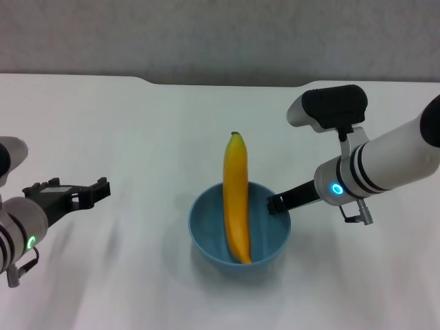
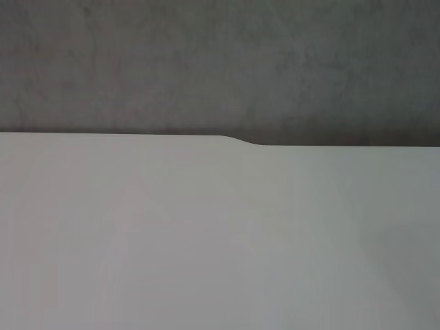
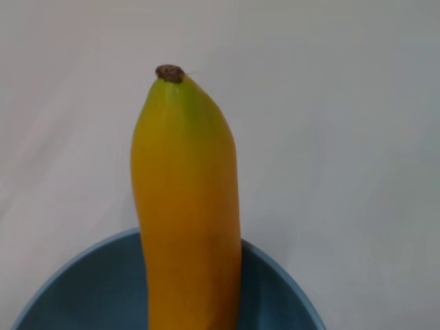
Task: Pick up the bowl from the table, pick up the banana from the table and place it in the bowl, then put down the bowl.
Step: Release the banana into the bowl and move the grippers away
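Observation:
The light-blue bowl [image 1: 206,230] is at the middle of the white table [image 1: 124,124]. The yellow-orange banana [image 1: 236,199] lies in it, leaning on the far rim, with its dark stem tip sticking out beyond the bowl. My right gripper [image 1: 276,203] is at the bowl's right rim and shut on it. The right wrist view shows the banana [image 3: 185,206] rising out of the bowl [image 3: 275,295]. My left gripper [image 1: 96,192] is open and empty, well to the left of the bowl. I cannot tell whether the bowl rests on the table or hangs just above it.
The table's far edge has a shallow notch [image 1: 155,81], which also shows in the left wrist view [image 2: 240,141]. Behind it is a grey wall [image 1: 220,34]. Bare tabletop [image 2: 206,240] lies around the bowl on all sides.

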Controlling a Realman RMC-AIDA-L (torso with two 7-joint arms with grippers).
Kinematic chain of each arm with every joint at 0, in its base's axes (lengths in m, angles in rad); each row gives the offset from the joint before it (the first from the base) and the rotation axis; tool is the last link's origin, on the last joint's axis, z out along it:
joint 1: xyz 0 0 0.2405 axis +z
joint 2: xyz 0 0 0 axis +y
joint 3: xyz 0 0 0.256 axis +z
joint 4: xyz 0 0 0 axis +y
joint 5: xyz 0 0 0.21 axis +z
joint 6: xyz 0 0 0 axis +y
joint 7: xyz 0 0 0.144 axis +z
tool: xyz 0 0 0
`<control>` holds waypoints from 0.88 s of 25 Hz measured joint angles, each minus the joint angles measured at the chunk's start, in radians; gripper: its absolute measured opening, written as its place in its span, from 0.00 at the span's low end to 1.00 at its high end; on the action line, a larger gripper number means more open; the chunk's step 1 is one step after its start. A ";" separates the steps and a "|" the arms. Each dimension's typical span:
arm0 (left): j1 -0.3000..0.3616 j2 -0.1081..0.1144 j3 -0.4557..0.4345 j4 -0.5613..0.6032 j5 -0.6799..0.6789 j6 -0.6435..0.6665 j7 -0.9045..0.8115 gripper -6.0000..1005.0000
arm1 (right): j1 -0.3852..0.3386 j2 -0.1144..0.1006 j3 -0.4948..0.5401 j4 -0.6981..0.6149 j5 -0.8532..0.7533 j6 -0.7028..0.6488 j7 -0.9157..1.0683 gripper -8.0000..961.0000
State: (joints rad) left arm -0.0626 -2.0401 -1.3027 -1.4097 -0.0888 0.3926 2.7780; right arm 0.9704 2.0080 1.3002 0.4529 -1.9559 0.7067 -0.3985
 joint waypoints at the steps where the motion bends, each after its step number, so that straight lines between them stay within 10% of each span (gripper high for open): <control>1: 0.000 0.000 0.000 0.000 0.000 0.000 0.000 0.90 | 0.000 0.000 0.000 0.000 0.000 -0.001 -0.001 0.05; 22: 0.006 0.000 0.001 0.000 -0.003 -0.015 0.000 0.90 | -0.028 -0.001 -0.004 0.041 -0.001 0.013 -0.016 0.36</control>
State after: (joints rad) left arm -0.0563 -2.0401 -1.3016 -1.4096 -0.0921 0.3775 2.7780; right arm 0.9423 2.0069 1.2961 0.4936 -1.9569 0.7202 -0.4141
